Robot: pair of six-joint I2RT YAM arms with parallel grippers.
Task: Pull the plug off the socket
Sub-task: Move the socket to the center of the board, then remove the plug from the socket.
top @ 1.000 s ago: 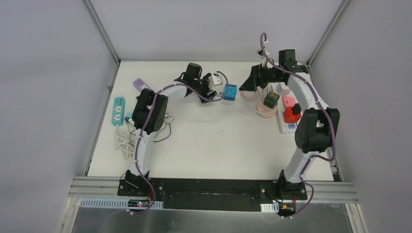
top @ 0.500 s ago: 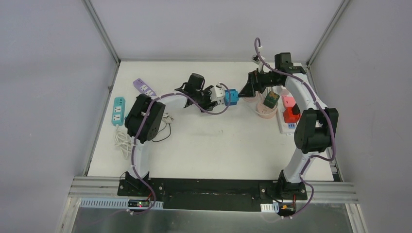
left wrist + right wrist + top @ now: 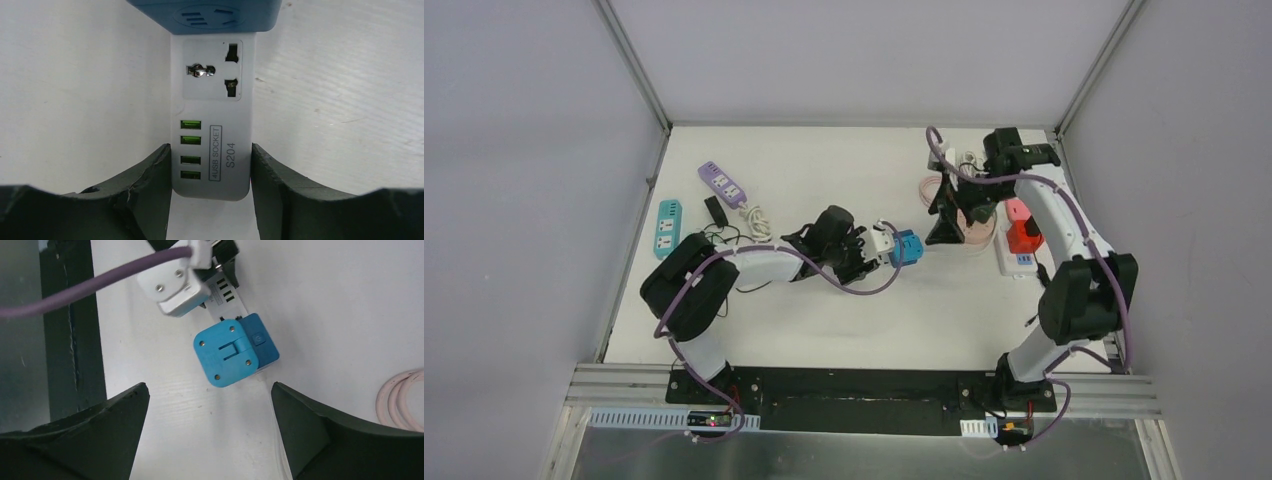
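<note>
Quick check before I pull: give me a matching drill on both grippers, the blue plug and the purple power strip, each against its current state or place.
1. left gripper
2. right gripper
3. blue plug
4. purple power strip

A. lying free, far left side
B. shut on the white power strip
C. seated at one end of the white power strip
D. open, holding nothing

Pairs: 1-B, 2-D, 3-C, 4-A

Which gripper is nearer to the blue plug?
Left. The left gripper clamps the white socket that the blue plug sits in, its fingertips just short of the plug. The right gripper hangs open, apart from the plug on its other side.
</note>
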